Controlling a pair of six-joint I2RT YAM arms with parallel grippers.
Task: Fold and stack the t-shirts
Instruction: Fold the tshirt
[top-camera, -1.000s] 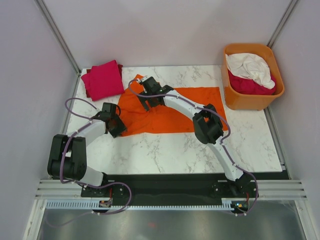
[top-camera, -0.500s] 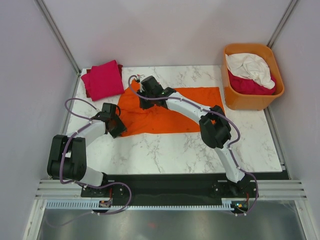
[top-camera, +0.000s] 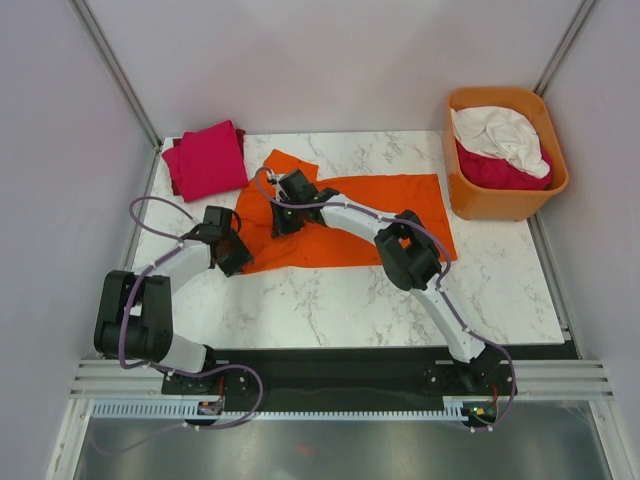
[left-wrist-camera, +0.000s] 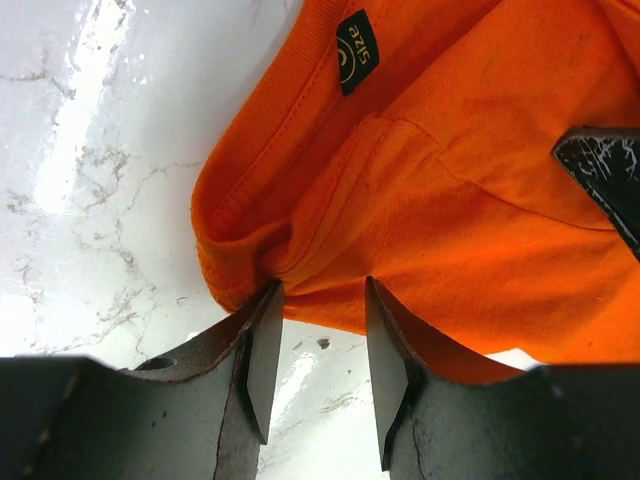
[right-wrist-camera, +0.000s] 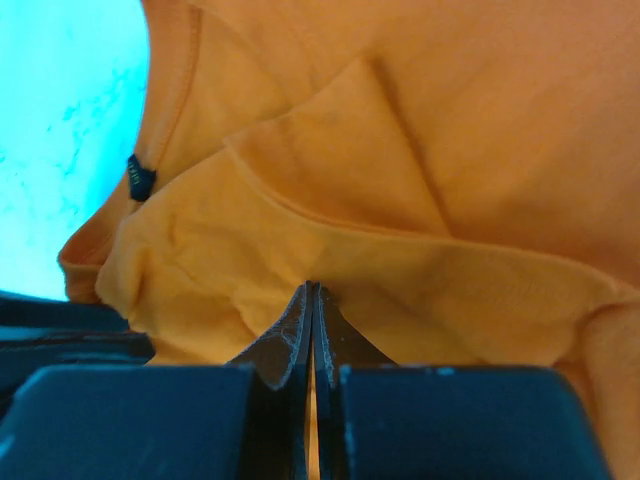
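The bright orange t-shirt (top-camera: 370, 215) lies spread across the middle of the table, with its left part rumpled. My right gripper (top-camera: 283, 213) is down on that rumpled left part and shut on a pinch of the orange t-shirt (right-wrist-camera: 400, 180); the cloth puckers at its closed tips (right-wrist-camera: 313, 288). My left gripper (top-camera: 232, 250) sits at the shirt's near-left corner. Its jaws (left-wrist-camera: 320, 292) stand apart with bare marble between them, and the shirt's edge (left-wrist-camera: 330, 200) lies under the fingertips. A folded magenta-pink t-shirt (top-camera: 210, 158) rests on a crimson one at the back left.
An orange plastic tub (top-camera: 500, 205) stands at the back right holding a white shirt (top-camera: 500, 132) and a crimson one (top-camera: 495, 172). White marble table (top-camera: 330, 300) runs along the front. Grey walls close in on both sides.
My right gripper went from open to shut on the orange shirt and moved toward the near left, dragging the cloth. The left arm has not moved.
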